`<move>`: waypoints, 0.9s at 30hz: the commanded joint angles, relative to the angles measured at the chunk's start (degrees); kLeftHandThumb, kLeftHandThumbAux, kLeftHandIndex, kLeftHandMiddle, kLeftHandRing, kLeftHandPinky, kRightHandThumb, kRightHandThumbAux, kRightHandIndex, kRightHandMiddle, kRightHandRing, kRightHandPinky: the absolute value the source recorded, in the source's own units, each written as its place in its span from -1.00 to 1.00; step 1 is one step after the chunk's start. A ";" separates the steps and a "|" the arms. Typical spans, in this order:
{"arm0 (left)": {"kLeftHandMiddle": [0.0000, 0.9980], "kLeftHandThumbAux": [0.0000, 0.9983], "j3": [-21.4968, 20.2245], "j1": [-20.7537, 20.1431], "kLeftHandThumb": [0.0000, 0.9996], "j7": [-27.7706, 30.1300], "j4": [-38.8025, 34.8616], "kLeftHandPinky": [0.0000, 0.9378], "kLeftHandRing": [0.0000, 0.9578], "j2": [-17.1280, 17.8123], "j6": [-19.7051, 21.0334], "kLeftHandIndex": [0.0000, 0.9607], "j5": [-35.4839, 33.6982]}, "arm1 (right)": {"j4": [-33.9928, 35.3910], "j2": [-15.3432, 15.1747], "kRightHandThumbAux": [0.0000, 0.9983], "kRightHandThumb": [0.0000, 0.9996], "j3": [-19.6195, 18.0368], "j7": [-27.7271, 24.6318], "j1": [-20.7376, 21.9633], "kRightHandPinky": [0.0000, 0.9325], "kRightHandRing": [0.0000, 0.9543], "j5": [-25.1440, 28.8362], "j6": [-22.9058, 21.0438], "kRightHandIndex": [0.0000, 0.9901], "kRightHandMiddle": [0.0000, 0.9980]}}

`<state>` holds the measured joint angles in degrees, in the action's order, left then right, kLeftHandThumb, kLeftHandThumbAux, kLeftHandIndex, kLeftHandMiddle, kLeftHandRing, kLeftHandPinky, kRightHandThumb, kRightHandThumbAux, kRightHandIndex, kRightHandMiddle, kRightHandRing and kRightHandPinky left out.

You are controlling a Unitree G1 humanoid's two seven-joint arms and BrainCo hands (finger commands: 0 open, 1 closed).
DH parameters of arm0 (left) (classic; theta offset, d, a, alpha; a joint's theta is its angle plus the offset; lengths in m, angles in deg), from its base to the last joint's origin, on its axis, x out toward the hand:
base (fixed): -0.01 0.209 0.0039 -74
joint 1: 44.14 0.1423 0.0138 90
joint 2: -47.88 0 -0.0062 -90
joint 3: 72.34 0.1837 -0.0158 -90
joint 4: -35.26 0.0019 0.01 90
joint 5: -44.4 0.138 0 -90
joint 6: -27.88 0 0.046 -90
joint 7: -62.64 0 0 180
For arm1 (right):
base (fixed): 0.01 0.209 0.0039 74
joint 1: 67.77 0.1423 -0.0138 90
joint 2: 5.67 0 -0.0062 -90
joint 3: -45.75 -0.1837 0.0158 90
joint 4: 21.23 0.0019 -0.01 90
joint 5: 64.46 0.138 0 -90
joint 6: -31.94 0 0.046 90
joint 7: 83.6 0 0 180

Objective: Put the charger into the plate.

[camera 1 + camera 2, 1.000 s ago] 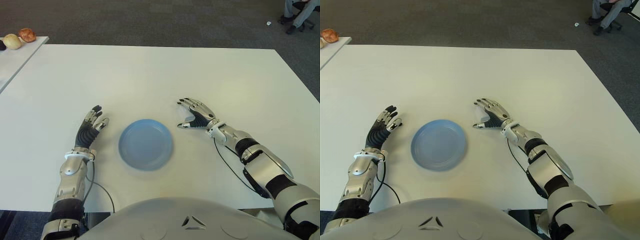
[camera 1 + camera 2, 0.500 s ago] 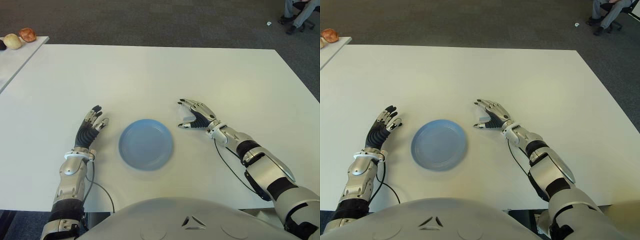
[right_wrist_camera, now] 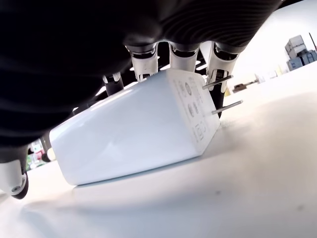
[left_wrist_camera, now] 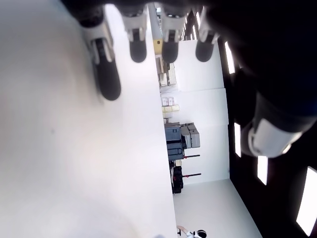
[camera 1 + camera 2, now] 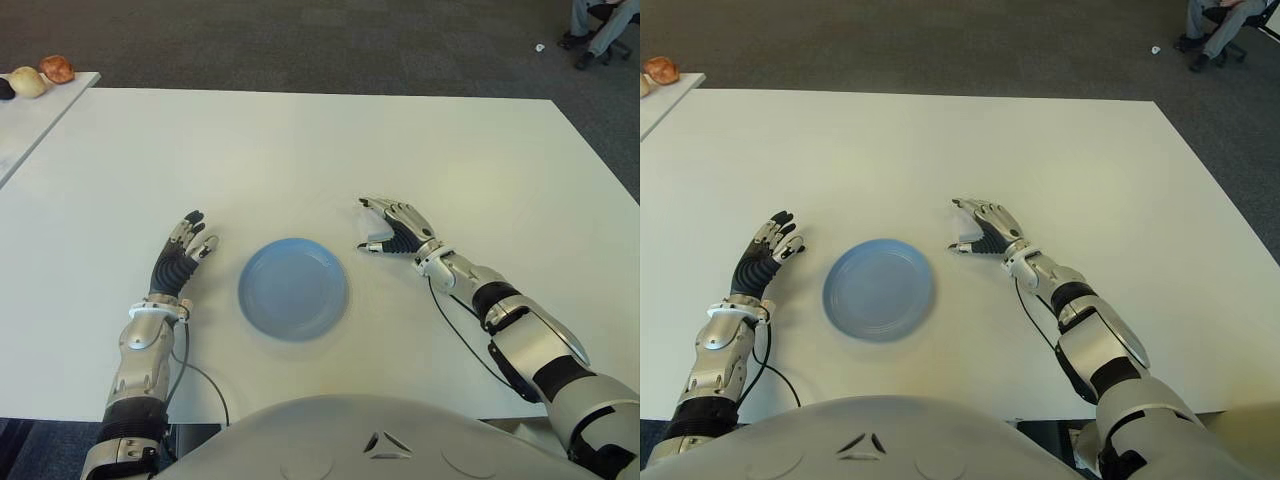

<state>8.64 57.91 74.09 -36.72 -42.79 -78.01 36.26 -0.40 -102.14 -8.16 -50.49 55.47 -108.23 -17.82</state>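
A white charger (image 3: pixel 133 134) with two metal prongs lies on the white table (image 5: pixel 300 150), just right of the blue plate (image 5: pixel 255 300). My right hand (image 5: pixel 372 226) is cupped over the charger (image 5: pixel 377 238). Its fingers (image 3: pixel 183 52) curve down along the charger's far side, while the thumb stays a little apart from the near end. The charger rests on the table and the plate holds nothing. My left hand (image 5: pixel 186 244) shows left of the plate, palm turned sideways with its fingers (image 4: pixel 110 74) stretched out and nothing in them.
A second white table (image 5: pixel 30 115) at the far left carries a few small rounded items (image 5: pixel 42 76). A seated person's legs (image 5: pixel 600 25) show on the dark carpet at the top right. A thin black cable (image 5: pixel 465 345) runs along my right forearm.
My right hand has shifted slightly right and lowered over the charger, its fingers curling more around it. The left hand and the plate have stayed put.
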 commanded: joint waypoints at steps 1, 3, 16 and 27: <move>-0.88 0.12 0.33 2.35 -1.00 1.13 3.37 -0.86 -0.90 -0.15 5.67 -1.00 0.19 | 0.10 -0.84 -0.03 -0.67 0.80 0.79 -2.45 0.03 -0.14 -1.62 -1.59 -0.61 -0.27; -0.88 0.13 0.21 2.37 -1.00 1.22 3.27 -0.87 -0.90 -0.12 5.74 -1.00 -0.01 | 0.47 -0.81 -0.01 -0.65 0.89 1.42 -2.46 0.14 -0.03 -1.82 -2.12 -0.50 -0.14; -0.88 0.16 -0.75 2.31 -1.00 1.12 3.31 -0.85 -0.89 -0.52 5.99 -0.96 -0.55 | 0.66 -0.79 0.23 -0.66 1.78 7.59 -2.00 0.62 0.50 -3.29 -3.36 0.12 0.45; -0.89 0.18 -1.14 2.22 -1.00 0.70 3.66 -0.87 -0.91 -0.64 5.26 -0.96 -0.26 | 0.91 -0.68 0.52 -0.87 1.67 11.26 -1.66 0.83 0.74 -3.86 -4.72 0.52 0.69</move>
<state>6.90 57.91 74.54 -36.50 -42.72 -77.10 35.26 1.08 -102.44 -6.97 -39.64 55.04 -110.94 -21.10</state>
